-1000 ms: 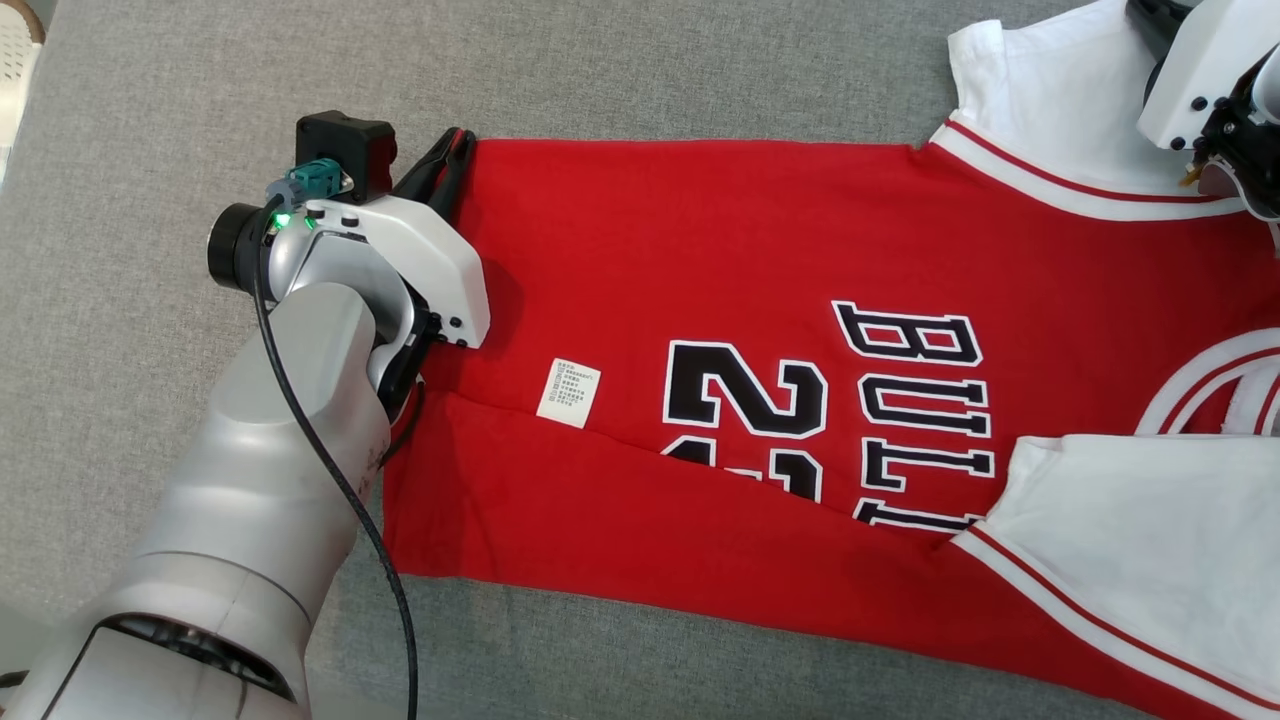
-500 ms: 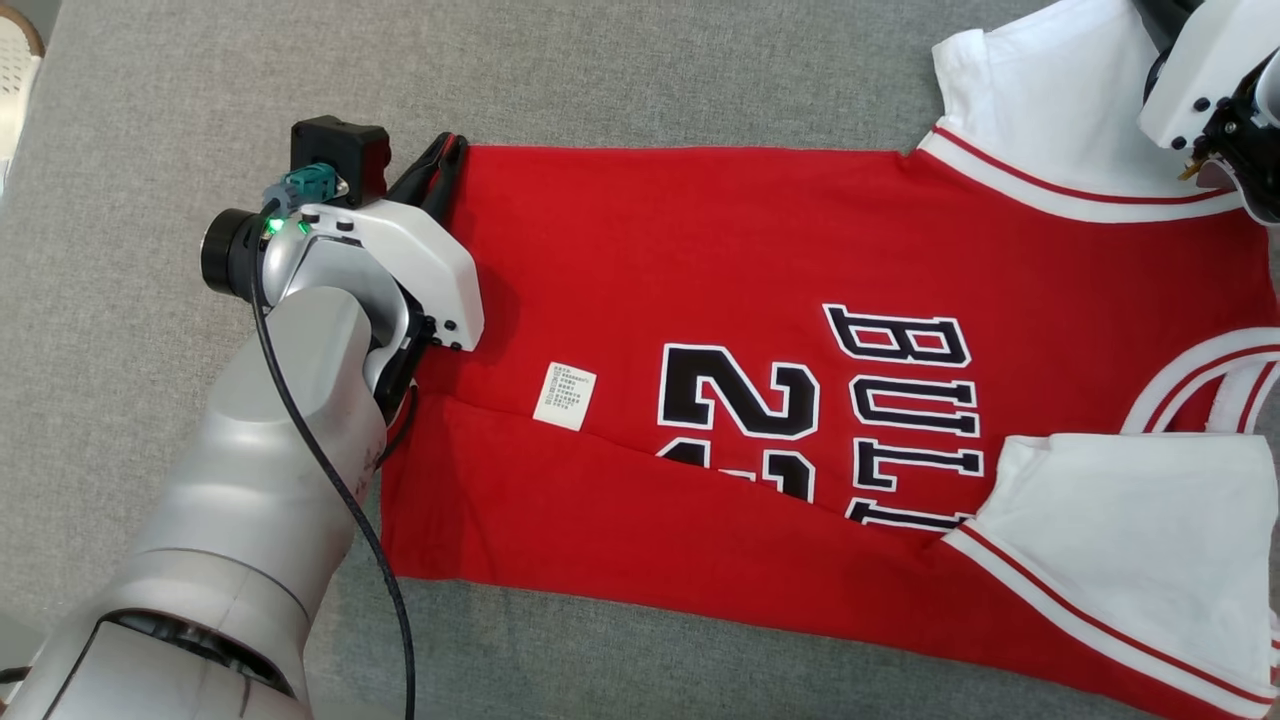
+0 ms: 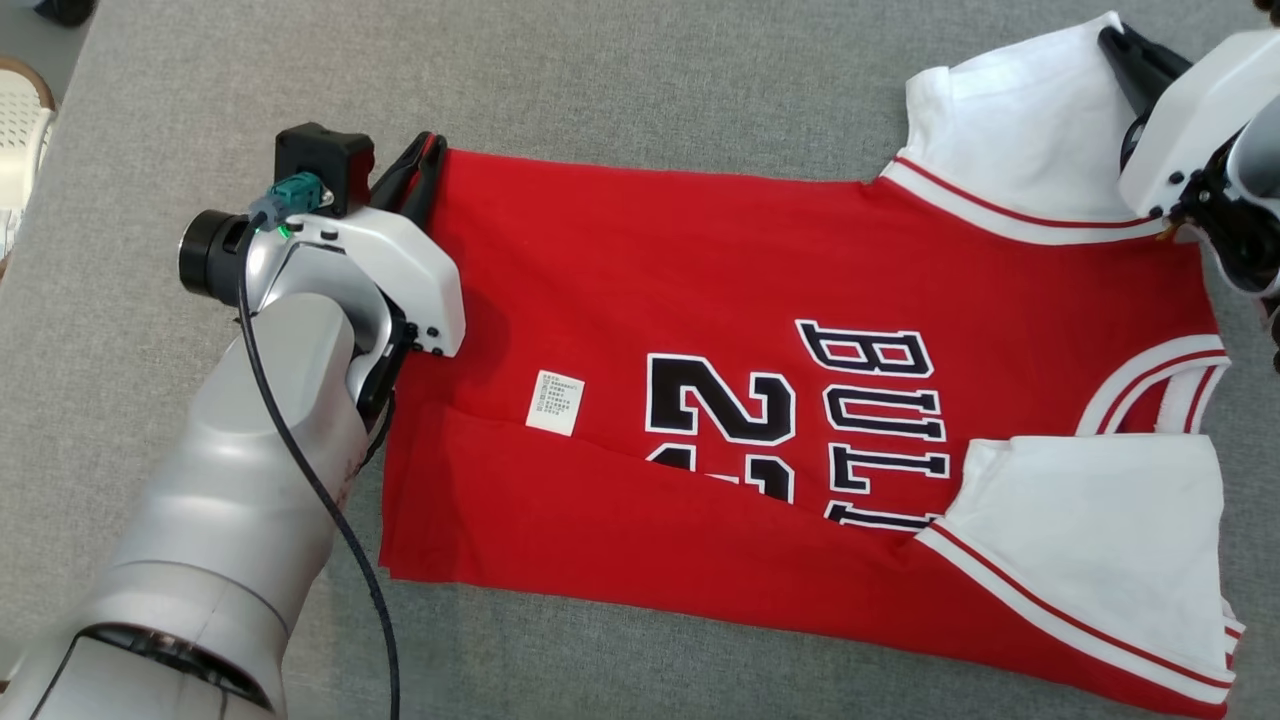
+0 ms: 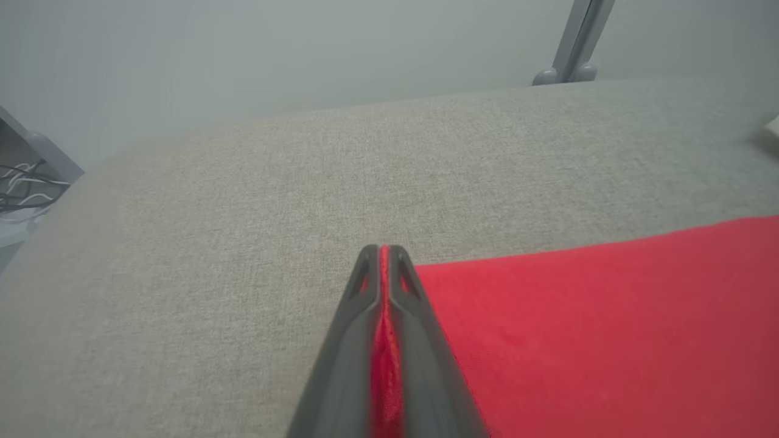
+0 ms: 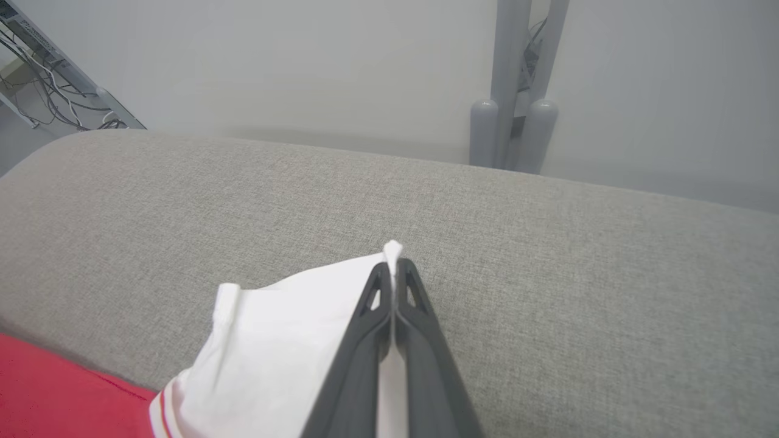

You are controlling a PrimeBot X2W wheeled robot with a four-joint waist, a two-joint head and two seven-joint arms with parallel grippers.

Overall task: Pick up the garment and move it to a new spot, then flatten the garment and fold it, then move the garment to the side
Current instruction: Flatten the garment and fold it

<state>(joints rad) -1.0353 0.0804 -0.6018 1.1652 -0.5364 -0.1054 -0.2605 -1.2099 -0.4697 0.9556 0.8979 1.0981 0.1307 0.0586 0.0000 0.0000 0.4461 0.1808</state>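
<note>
The garment [image 3: 700, 300] is a red basketball jersey with white sleeves and black lettering, spread across the grey padded table [image 3: 620, 90] with its near long edge folded over. My left gripper [image 3: 425, 150] is shut on the far hem corner; red cloth [image 4: 384, 340] shows pinched between its fingers [image 4: 347, 340]. My right gripper [image 3: 1112, 42] at the upper right is shut on the edge of the far white sleeve [image 3: 1010, 130]. In the right wrist view white cloth [image 5: 286, 340] sticks out past the fingertips [image 5: 406, 286].
A white care label [image 3: 555, 403] lies on the red cloth near the fold line. A pale basket-like object [image 3: 20, 130] sits off the table's left edge. Grey posts [image 5: 511, 91] stand behind the table's far edge against a pale wall.
The head camera has shifted, so the whole scene sits lower and further left. The right gripper has closed on the far white sleeve. The left gripper still grips the hem corner.
</note>
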